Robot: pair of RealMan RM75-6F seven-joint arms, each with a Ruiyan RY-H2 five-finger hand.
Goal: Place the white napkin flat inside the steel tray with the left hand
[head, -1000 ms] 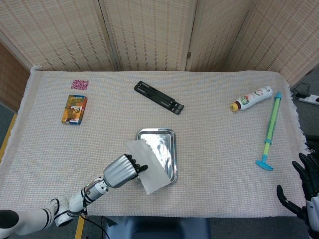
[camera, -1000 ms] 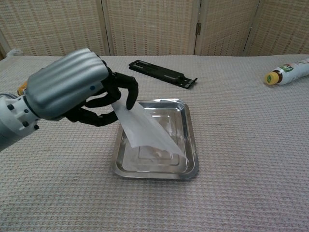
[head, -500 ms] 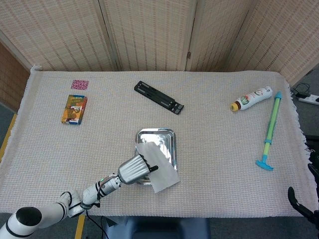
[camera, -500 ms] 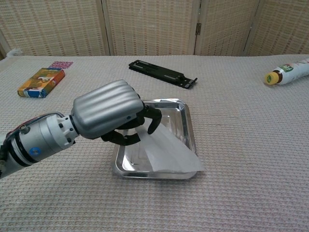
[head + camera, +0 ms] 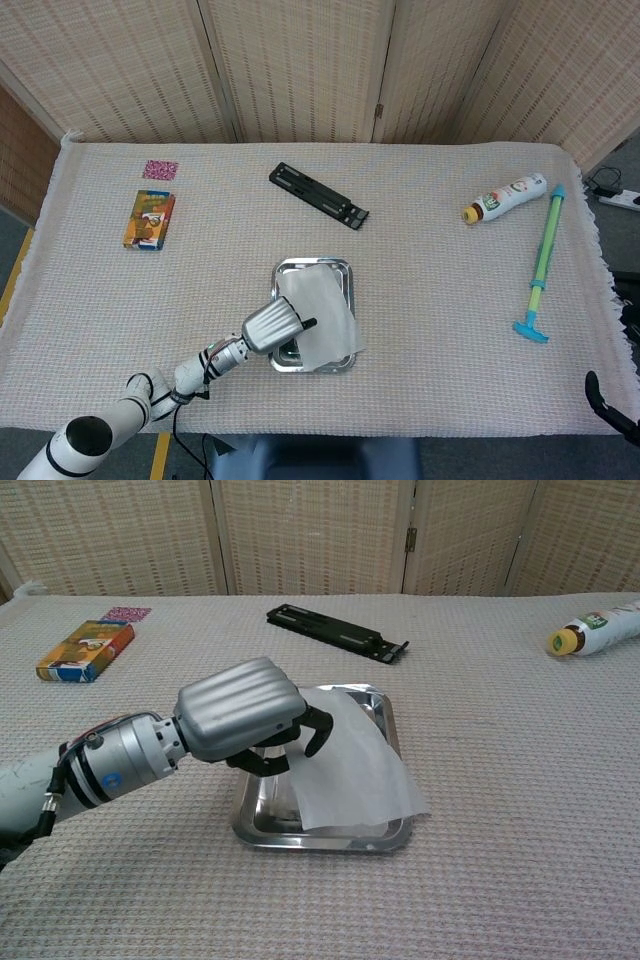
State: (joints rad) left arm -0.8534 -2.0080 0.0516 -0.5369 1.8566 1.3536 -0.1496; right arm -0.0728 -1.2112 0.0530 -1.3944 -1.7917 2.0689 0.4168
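The steel tray (image 5: 290, 267) (image 5: 383, 700) sits near the table's front middle. The white napkin (image 5: 322, 310) (image 5: 355, 765) is draped over most of it, and its front right corner hangs past the tray's rim. My left hand (image 5: 272, 327) (image 5: 240, 715) is low over the tray's left side. Its dark fingers curl around the napkin's left edge and hold it. The part of the tray under the hand and napkin is hidden. Only two spread black fingers of my right hand (image 5: 600, 397) show at the head view's lower right corner, holding nothing.
A black bar (image 5: 318, 195) (image 5: 335, 630) lies behind the tray. A small box (image 5: 149, 219) (image 5: 85, 650) and a pink patch (image 5: 160, 169) lie far left. A bottle (image 5: 505, 198) (image 5: 595, 628) and a blue-green stick (image 5: 541, 265) lie at the right.
My left hand has moved lower and over the tray's left side with the napkin. The napkin went from hanging to lying spread across the tray. My right hand has moved almost out of view.
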